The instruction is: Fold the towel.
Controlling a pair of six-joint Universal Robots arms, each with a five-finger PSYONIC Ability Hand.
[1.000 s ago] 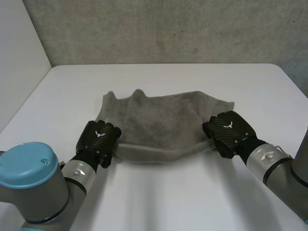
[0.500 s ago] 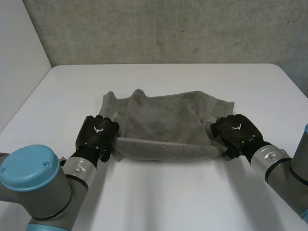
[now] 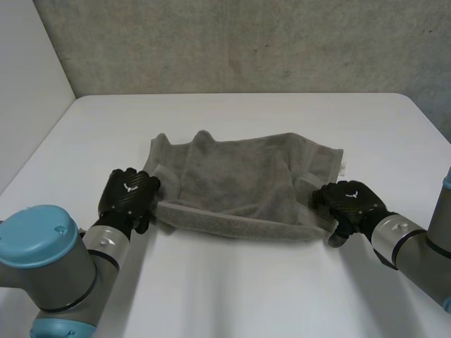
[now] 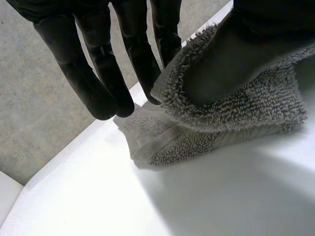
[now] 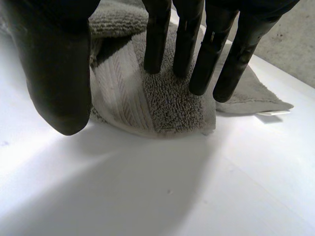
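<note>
A grey towel (image 3: pixel 239 183) lies folded in the middle of the white table (image 3: pixel 232 289), its thick folded edge nearest me. My left hand (image 3: pixel 128 198) is at the towel's near left corner. In the left wrist view that corner of the towel (image 4: pixel 236 108) rises between the fingers (image 4: pixel 98 64) and the thumb, pinched there. My right hand (image 3: pixel 349 204) is at the near right corner. In the right wrist view its fingers (image 5: pixel 197 44) are straight and spread from the thumb (image 5: pixel 54 73), and the towel (image 5: pixel 172 103) lies flat on the table beneath them.
A rough grey wall (image 3: pixel 246 42) stands behind the table's far edge. A pale wall (image 3: pixel 28 84) borders the left side. A small white tag (image 5: pixel 270 113) sticks out at the towel's far right corner. Bare table surrounds the towel.
My right hand has opened and let go of the near right corner, drawing back a little. My left hand has shifted left, holding its corner. The near edge now lies straighter.
</note>
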